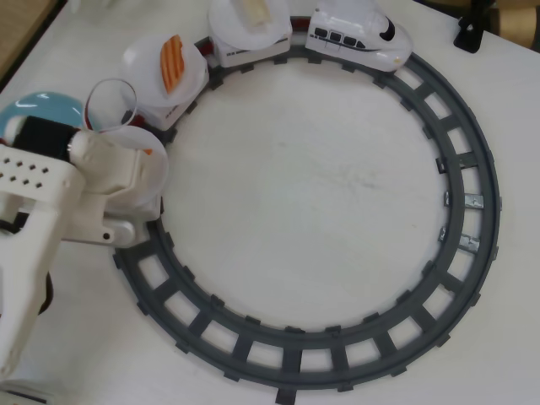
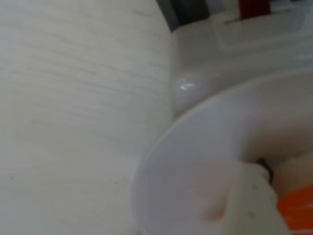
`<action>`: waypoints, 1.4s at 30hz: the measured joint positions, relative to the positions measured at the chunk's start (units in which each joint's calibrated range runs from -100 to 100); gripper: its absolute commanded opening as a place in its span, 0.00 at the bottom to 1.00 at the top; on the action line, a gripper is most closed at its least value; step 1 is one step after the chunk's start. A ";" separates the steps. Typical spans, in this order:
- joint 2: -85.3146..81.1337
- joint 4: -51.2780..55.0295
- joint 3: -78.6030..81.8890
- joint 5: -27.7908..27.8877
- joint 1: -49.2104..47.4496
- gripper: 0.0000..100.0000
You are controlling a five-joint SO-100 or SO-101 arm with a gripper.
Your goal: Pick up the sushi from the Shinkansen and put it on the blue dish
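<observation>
The white Shinkansen stands at the top of the grey track ring, pulling cars topped with white plates. My gripper is over the last car's plate, open: a clear looped finger points up and away from the white finger. A sliver of bright orange sushi peeks out beside the white finger. In the wrist view the sushi lies right against that finger on the plate. The blue dish sits at the far left, half hidden by my arm.
The car ahead carries an orange slab with pale lines. The car behind the engine holds a cream slab. A black stand foot is at the top right. Bare white table fills the inside of the ring.
</observation>
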 measured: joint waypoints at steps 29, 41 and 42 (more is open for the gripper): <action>0.25 10.34 -22.14 -10.97 -11.85 0.06; 5.90 10.34 -23.97 -15.26 -25.17 0.06; 7.59 9.75 -24.89 -15.83 -25.58 0.06</action>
